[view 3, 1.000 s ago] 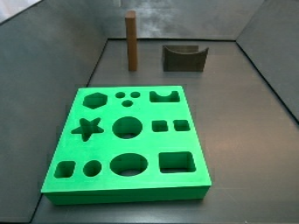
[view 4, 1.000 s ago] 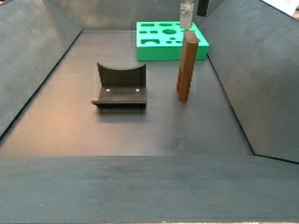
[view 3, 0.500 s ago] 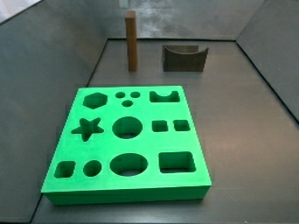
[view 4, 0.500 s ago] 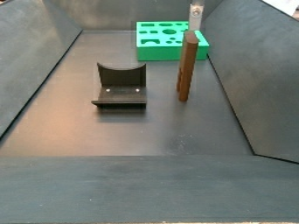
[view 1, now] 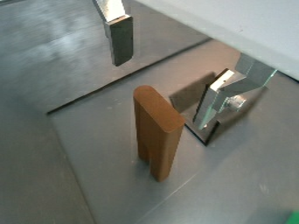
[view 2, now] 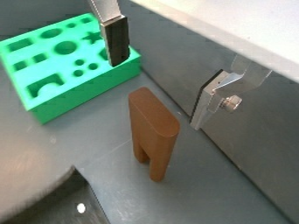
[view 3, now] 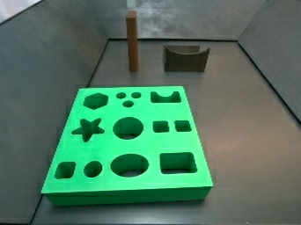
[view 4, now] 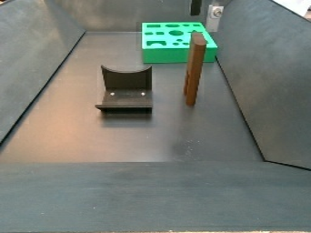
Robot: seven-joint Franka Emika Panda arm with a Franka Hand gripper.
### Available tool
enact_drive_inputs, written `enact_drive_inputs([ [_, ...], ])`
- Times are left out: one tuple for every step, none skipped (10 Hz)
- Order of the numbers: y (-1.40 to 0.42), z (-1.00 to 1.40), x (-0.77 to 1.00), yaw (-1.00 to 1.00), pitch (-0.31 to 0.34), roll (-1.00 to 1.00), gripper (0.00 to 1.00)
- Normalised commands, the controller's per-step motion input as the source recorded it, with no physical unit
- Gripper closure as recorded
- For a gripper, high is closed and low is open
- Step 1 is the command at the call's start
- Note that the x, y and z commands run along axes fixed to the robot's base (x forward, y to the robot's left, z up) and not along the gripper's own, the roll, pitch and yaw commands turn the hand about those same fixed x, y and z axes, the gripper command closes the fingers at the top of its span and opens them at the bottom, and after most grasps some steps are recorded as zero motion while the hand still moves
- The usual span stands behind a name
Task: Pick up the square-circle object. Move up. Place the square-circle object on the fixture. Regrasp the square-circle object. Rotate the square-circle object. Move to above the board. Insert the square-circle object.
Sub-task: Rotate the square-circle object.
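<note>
hand (view 2: pixel 163 74) mostly cropped, board (view 2: pixel 52 61) edge-cut

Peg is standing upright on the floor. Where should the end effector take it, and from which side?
Grip the square-circle object near its top end, coming straight down from above. It stands upright and free on the floor, apart from the fixture and the board, so its flat long faces suit the pads. The end effector hangs open above it, one finger to each side.

We find no readable text, label, brand or number anywhere, neither on the board (view 3: pixel 128 139) nor beside it.
</note>
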Motion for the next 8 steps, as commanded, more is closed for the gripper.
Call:
enact_drive_inputs([
  [0.00,-0.02,0.03,1.00,0.013,0.00,0.00],
  [0.00,-0.02,0.03,1.00,0.013,0.00,0.00],
  [0.00,-0.02,0.03,1.00,0.014,0.00,0.00],
  [0.00,-0.02,0.03,1.00,0.015,0.00,0.00],
  [0.00,-0.02,0.03,1.00,0.016,0.00,0.00],
  [0.00,-0.02,0.03,1.00,0.017,0.00,0.00],
  [0.00,-0.02,0.03,1.00,0.018,0.00,0.00],
  [0.00,-0.02,0.03,1.00,0.019,0.00,0.00],
])
